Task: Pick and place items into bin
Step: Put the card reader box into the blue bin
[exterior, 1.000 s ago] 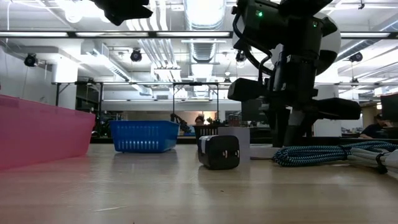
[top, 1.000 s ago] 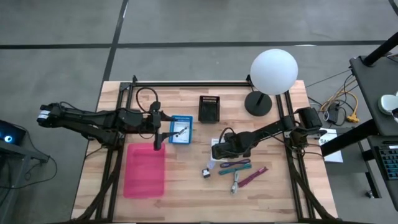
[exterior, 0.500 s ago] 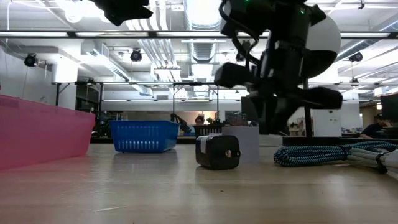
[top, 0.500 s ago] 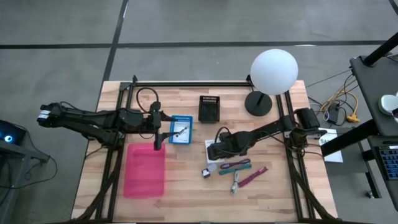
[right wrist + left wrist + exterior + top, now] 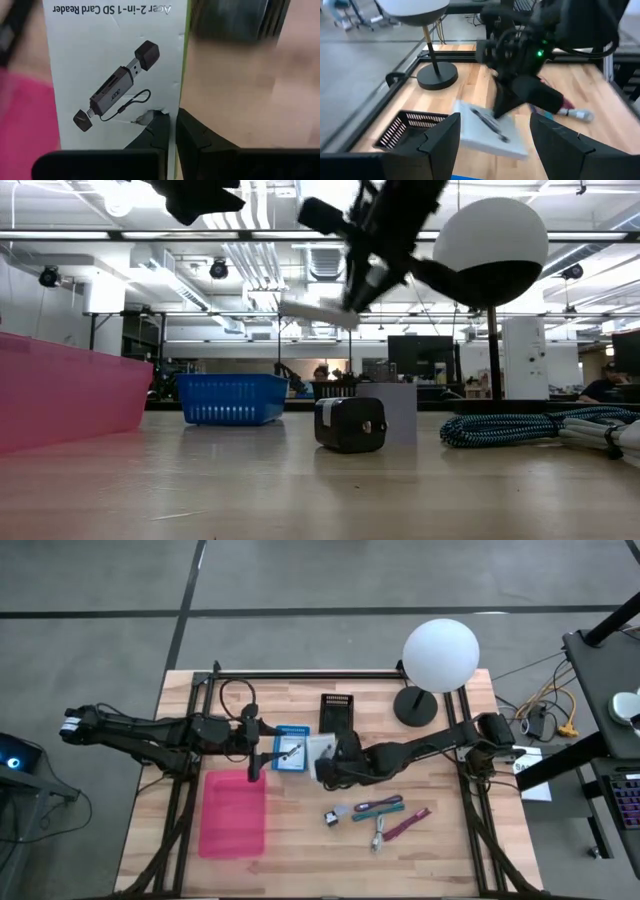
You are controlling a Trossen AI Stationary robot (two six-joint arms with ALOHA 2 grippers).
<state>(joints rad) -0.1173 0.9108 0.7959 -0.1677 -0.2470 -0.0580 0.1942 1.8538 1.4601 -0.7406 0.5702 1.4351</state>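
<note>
From above, the right hand (image 5: 322, 762) pinches a flat white packet (image 5: 322, 748) in the air, just beside the blue basket (image 5: 291, 748). The left hand (image 5: 253, 768) waits spread wide, at the blue basket's left edge. From the worktop side, the packet (image 5: 318, 313) hangs tilted. The right wrist view shows the fingertips (image 5: 161, 131) squeezing only its edge. It could slip and fall outside the bin.

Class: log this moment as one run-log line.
right end effector: shut on white packet, lifted | left end effector: open, above blue basket | pink bin: waiting
</note>
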